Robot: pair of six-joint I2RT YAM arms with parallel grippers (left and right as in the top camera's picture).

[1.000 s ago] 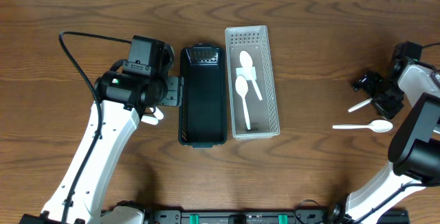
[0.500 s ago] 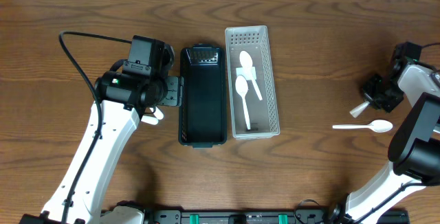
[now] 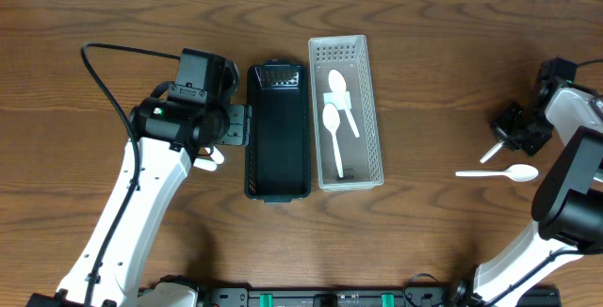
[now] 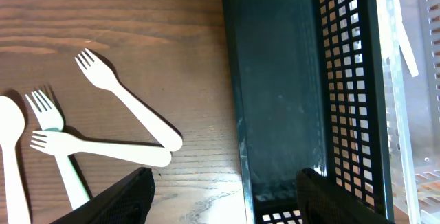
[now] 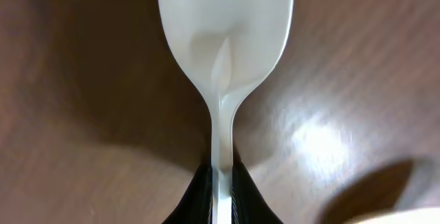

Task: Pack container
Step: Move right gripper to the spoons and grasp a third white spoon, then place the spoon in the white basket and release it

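Right tool [image 3: 521, 130] is clenching on the thin handle of a white spoon [image 5: 223, 18], bowl pointing away from the fingers; the grip is sitting high on the stem, close to the bowl, so the handle end is likely to wobble or pivot in transit. The shadow under the bowl suggests it is hanging just off the worktop [image 3: 433, 62], though I cannot tell for sure. Judging the step as carrying this spoon to the white basket [image 3: 341, 53], where two spoons [image 3: 334, 128] are already lying lengthwise. To do it well: raising it enough to clear the basket's near wall, turning the spoon to run along the basket's long axis, lowering beside the two rather than across them, and letting go low. A second loose spoon [image 3: 499, 172] is lying near the tool on the worktop, waiting its turn and easily nudged. Left tool [image 4: 225, 183] is hanging released, jaws wide, by the left long side of the empty black basket [image 3: 278, 147]; three forks [image 4: 130, 110] are lying just beside that basket. Nothing is standing in the route between right tool and white basket.
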